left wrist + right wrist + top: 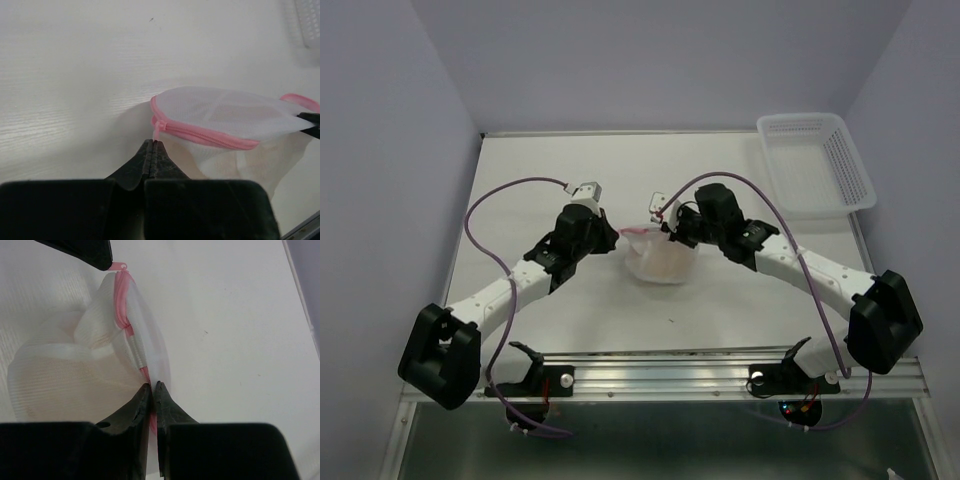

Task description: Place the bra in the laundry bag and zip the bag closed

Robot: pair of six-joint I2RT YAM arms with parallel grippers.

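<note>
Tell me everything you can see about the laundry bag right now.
The laundry bag is a white translucent mesh pod with a pink zipper rim, held up above the table. Its inside looks faintly peach. The left gripper pinches its zipper pull; the right gripper pinches the opposite rim, holding it stretched between them.

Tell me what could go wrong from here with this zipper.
The left gripper pinches only the tip of the thin zipper pull; it might slip free. The right gripper holds the bag by a narrow bit of pink rim, so hard pulling could drag or bunch the soft mesh.
</note>
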